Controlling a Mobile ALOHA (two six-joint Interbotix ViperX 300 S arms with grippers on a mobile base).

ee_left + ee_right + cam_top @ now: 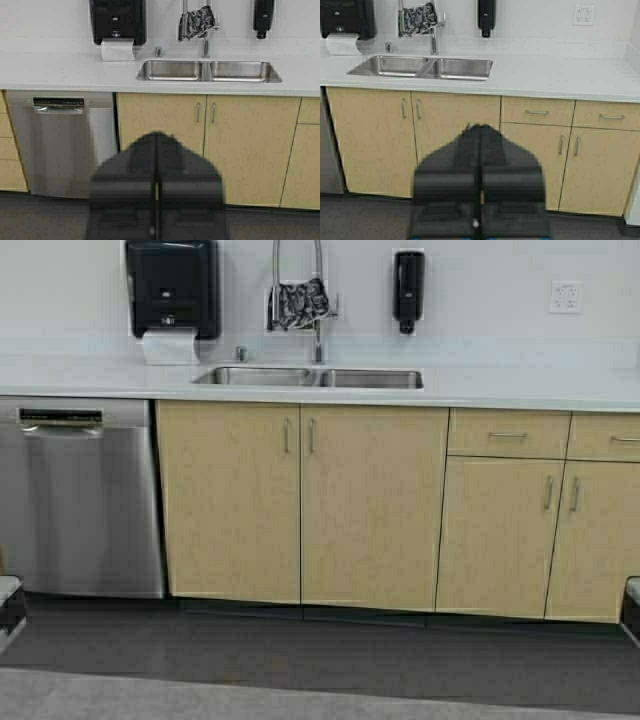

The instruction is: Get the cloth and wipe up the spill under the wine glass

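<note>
The cloth (pixel 300 303), dark navy-black with a pale grey pattern, hangs bunched on the tall faucet (pixel 318 300) above the double sink (pixel 308 377). It also shows in the left wrist view (pixel 199 21) and in the right wrist view (pixel 419 18). The wine glass and the spill are out of view. My left gripper (pixel 157 137) is shut and empty, held low in front of the cabinets. My right gripper (pixel 480 129) is shut and empty too, also low and far from the counter. In the high view only parts of the arms show at the lower corners.
A black paper towel dispenser (pixel 172 290) hangs left of the faucet, a black soap dispenser (pixel 408 288) right of it. A steel dishwasher (pixel 80 495) stands at the left, wooden cabinets (pixel 300 505) under the white counter (pixel 520 390). Dark floor lies between me and the cabinets.
</note>
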